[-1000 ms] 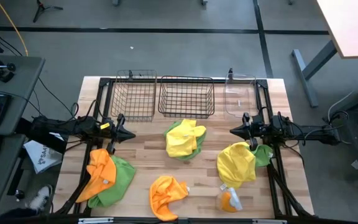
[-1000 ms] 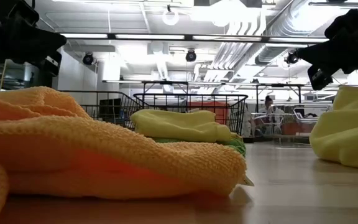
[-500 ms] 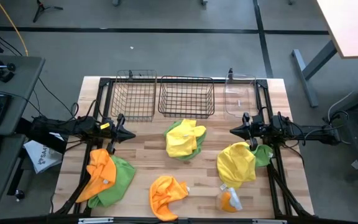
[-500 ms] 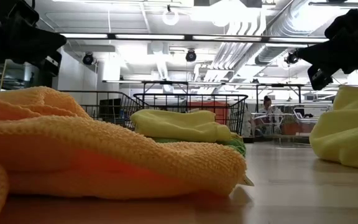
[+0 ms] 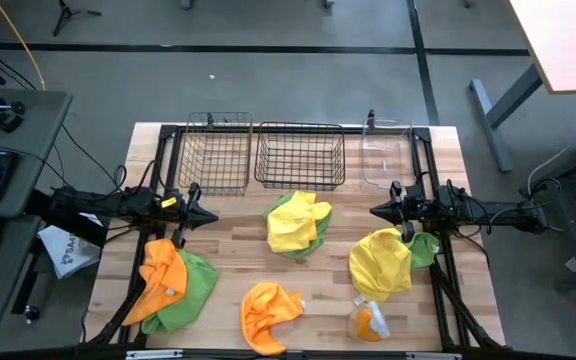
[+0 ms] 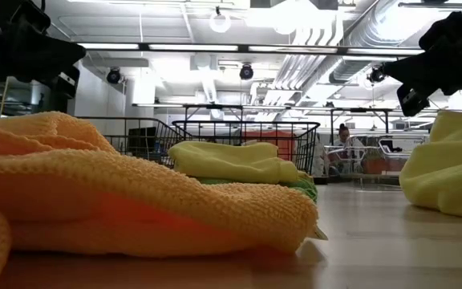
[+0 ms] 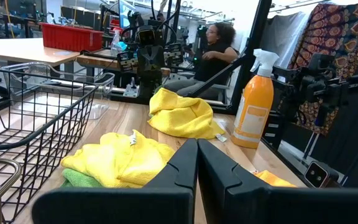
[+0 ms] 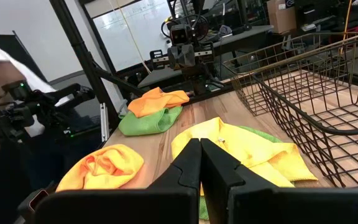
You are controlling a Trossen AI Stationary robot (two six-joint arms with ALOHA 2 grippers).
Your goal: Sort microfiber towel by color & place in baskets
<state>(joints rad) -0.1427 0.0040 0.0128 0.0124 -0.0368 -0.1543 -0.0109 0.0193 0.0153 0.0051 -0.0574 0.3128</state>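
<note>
Three baskets stand in a row at the table's far edge: a narrow wire-mesh basket (image 5: pixel 215 152), a wider wire-mesh basket (image 5: pixel 300 155) and a clear bin (image 5: pixel 386 152). Towels lie in heaps: yellow over green at the middle (image 5: pixel 296 222), yellow over green at the right (image 5: pixel 383 262), orange beside green at the left (image 5: pixel 173 282), orange at the near edge (image 5: pixel 268 314). My left gripper (image 5: pixel 211 215) hovers shut at the table's left side, above the boards. My right gripper (image 5: pixel 374 210) hovers shut at the right side, just beyond the right yellow towel.
An orange spray bottle (image 5: pixel 368 320) stands near the table's near right corner. A dark frame (image 5: pixel 168 130) runs along the far and side edges. Bare wood (image 5: pixel 233 250) shows between the heaps. A person sits in the room beyond the table (image 7: pixel 213 46).
</note>
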